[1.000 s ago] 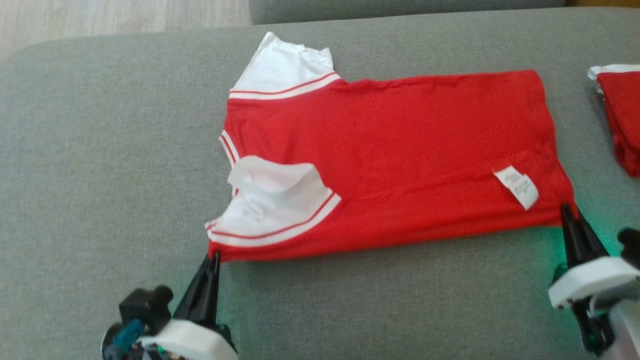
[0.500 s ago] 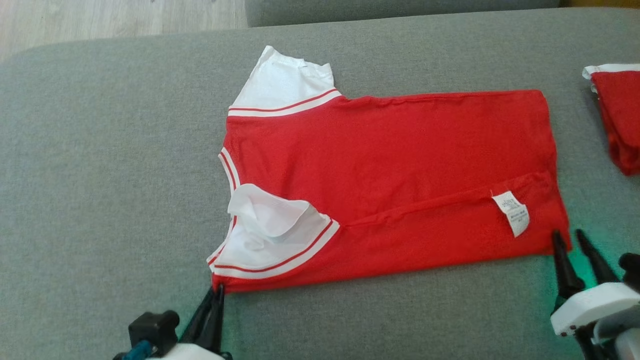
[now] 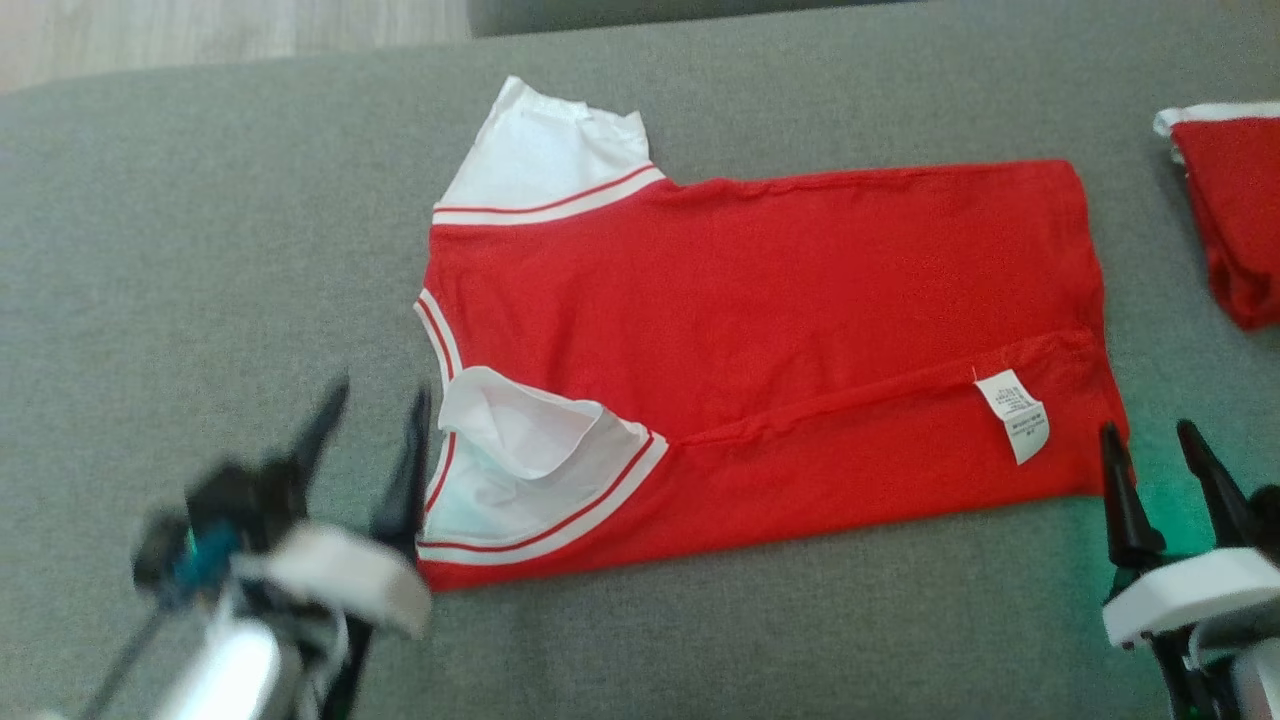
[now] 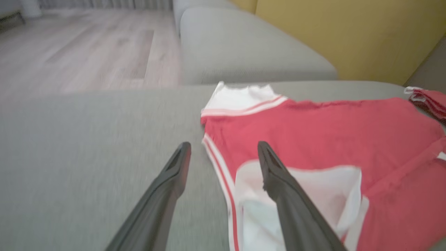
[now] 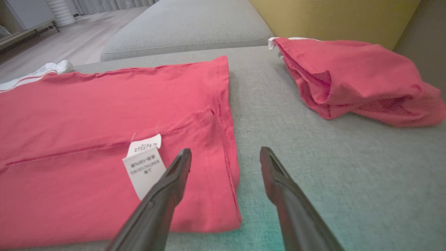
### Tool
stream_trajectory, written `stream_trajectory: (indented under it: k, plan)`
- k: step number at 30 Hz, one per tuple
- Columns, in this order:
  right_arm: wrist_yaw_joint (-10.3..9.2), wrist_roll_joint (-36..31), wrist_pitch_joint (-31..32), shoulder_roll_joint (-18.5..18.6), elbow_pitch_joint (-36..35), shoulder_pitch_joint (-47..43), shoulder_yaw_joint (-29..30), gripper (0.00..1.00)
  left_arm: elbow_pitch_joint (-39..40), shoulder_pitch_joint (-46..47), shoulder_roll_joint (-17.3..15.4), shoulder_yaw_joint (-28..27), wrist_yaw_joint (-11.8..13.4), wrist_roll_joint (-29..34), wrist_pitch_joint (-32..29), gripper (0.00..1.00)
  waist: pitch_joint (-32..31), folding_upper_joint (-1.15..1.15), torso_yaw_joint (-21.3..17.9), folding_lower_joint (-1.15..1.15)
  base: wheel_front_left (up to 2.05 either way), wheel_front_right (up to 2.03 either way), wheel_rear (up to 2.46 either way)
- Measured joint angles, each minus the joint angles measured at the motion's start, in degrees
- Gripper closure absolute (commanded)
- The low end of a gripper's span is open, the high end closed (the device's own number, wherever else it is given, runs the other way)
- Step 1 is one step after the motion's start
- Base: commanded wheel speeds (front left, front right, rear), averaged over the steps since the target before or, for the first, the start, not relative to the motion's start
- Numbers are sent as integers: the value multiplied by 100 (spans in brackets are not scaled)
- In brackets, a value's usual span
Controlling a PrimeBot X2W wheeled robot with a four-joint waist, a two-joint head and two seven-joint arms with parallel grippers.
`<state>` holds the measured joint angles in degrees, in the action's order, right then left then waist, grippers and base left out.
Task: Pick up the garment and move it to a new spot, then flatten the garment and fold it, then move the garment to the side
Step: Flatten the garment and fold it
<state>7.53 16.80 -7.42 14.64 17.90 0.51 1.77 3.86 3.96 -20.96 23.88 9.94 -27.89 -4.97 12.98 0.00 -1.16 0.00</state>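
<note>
The garment (image 3: 760,330) is a red shirt with white, red-striped sleeves, lying spread on the grey sofa cushion (image 3: 200,250), its near long edge folded over so a white care label (image 3: 1012,415) shows. It also appears in the left wrist view (image 4: 331,132) and the right wrist view (image 5: 104,111). My left gripper (image 3: 378,400) is open and blurred beside the near sleeve (image 3: 530,470), holding nothing. My right gripper (image 3: 1150,440) is open just off the shirt's near right corner, also empty.
A second red garment (image 3: 1235,220) lies bunched at the cushion's right edge, seen closer in the right wrist view (image 5: 355,80). Wooden floor (image 4: 87,52) lies beyond the cushion's far left. Another grey cushion (image 4: 244,48) and a yellow wall (image 4: 348,31) stand behind.
Both grippers opened and let go of the shirt's near edge. The left gripper lifted and moved up beside the sleeve. The folded-over edge now lies flat.
</note>
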Motion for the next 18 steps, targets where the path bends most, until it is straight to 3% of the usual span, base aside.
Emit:
stream_trajectory:
  k: [7, 12, 18]
  plan:
    - [0, -105, -142, -3, -359, 460, -293, 0, -62, 2356, -420, 3, -739, 107, -1045, 0, 500, 0, -98, 1, 0, 0, 0]
    - [0, -98, -300, -2, -493, 902, -346, 0, -787, 4073, -435, 260, -1530, -266, -1964, 0, 980, 0, -233, 2, 0, 0, 0]
    - [0, 148, -375, -67, -522, 1007, -466, 0, -1838, 5551, -482, 700, -1705, -758, -2971, 0, 1502, 0, -463, 2, 0, 0, 0]
